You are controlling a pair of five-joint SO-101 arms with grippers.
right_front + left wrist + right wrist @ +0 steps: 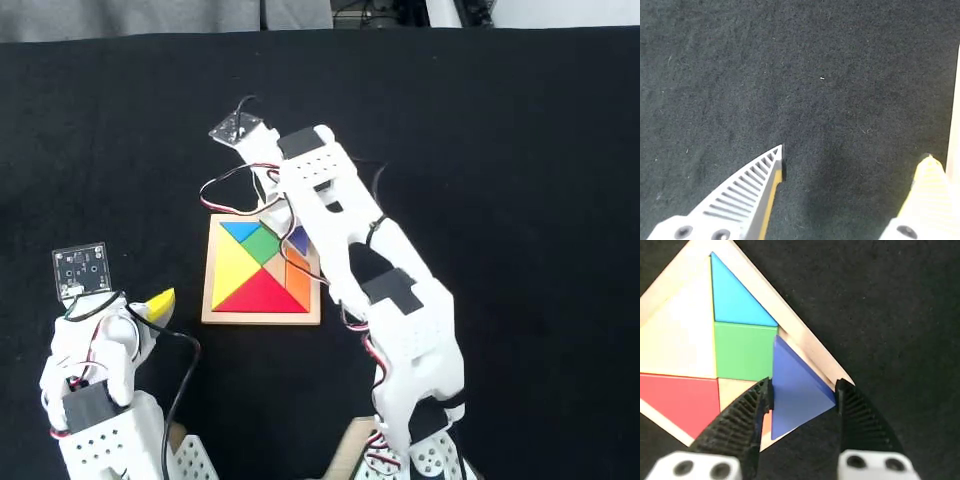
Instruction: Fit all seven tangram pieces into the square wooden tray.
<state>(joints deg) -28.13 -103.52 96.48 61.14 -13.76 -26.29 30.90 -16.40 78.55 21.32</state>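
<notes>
The square wooden tray (262, 318) lies mid-table, holding a light blue triangle (732, 295), a green square (742, 350), a yellow triangle (232, 268), a red triangle (262, 294) and an orange piece (298, 280). My right gripper (804, 392) stands over the tray's far right corner, its black fingers (762, 400) shut on a dark blue triangle (795, 385). That triangle is tilted, one corner lying over the tray rim (790, 325). My left gripper (854, 155) hovers open and empty above the black cloth, just left of the tray.
The right arm (335, 205) stretches across the tray's right side from the near edge. The left arm's base (95, 420) sits at the near left. Black cloth (500, 150) covers the whole table around the tray.
</notes>
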